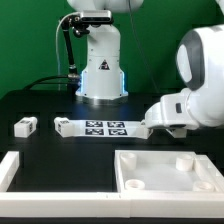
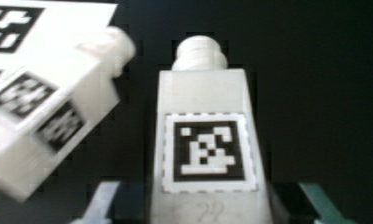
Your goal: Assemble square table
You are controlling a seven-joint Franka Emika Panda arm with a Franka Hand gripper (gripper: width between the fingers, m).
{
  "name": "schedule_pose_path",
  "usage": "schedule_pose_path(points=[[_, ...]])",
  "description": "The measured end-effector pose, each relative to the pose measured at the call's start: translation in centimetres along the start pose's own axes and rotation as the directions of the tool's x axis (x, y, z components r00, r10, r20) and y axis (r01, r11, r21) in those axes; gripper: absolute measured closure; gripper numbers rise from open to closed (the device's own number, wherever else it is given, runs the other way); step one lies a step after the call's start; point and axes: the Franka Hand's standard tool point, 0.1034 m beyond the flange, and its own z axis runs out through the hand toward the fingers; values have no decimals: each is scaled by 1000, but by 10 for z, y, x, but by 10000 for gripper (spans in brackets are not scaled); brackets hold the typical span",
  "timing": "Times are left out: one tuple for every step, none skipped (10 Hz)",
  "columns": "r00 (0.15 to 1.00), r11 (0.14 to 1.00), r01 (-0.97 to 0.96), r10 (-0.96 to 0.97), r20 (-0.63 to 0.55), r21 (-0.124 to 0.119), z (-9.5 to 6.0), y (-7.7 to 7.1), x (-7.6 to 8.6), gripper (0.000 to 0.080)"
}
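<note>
A short white leg (image 2: 204,120) with a black-and-white tag lies lengthwise on the black table, its peg end pointing away from the wrist. My gripper (image 2: 209,196) is closed on the leg's near end. One finger (image 2: 112,200) stands on each side of the leg. In the exterior view the gripper (image 1: 148,124) is low over the table at the marker board's right end, and it hides part of this leg. The square table panel (image 1: 165,172), recessed face up, lies at the front right. A second leg (image 1: 26,125) lies at the left.
The marker board (image 1: 100,127) lies mid-table and shows close beside the leg in the wrist view (image 2: 41,105). White border bars (image 1: 12,172) run along the front left and front edge. The robot base (image 1: 100,70) stands at the back.
</note>
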Motion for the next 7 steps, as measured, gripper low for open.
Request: schedule_pose_path(points=[[999,1000,14,-14,-41,11,-26,10,-4,508],[998,1000,24,-23,-57,16,-46,17,-15,508],[999,1000,18,-17,-36,21,-59,23,-24,508],[999,1000,14,-13,-48,23,-57,24,-21,508],[990,1000,17,-13,-138,25,-61,22,-13,508],[981,1000,16,-10,-191,26,-62,22,-14,508],[968,999,20,-12,-251,30,-67,23,-13,508]])
